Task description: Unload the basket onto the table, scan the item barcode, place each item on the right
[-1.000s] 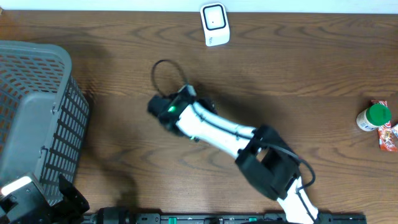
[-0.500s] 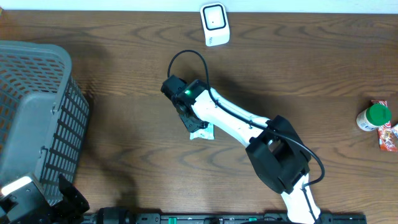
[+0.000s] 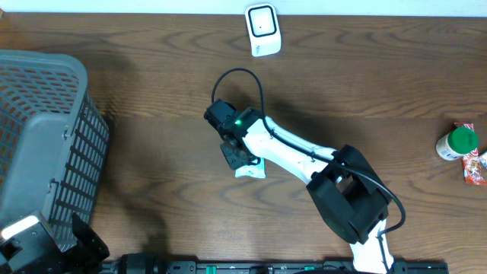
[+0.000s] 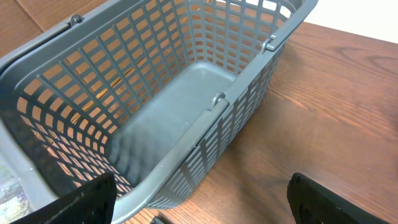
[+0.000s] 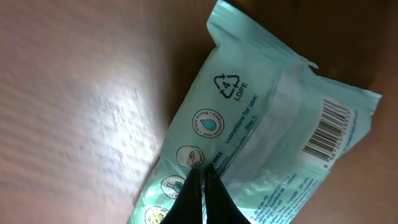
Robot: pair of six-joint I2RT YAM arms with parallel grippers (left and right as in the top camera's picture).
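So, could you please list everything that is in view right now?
mint packet: one, pale green with a barcode, mid-table, pinched by its face
scanner: one, white, far edge, centre
basket: one, grey, left end, nothing seen inside
jar: one, green lid, right edge
red wrapper: at least one, red, beside the jar
table: one, brown wood, under everything
right fingers: dark, shut on the mint packet
left fingers: black, open, facing the basket
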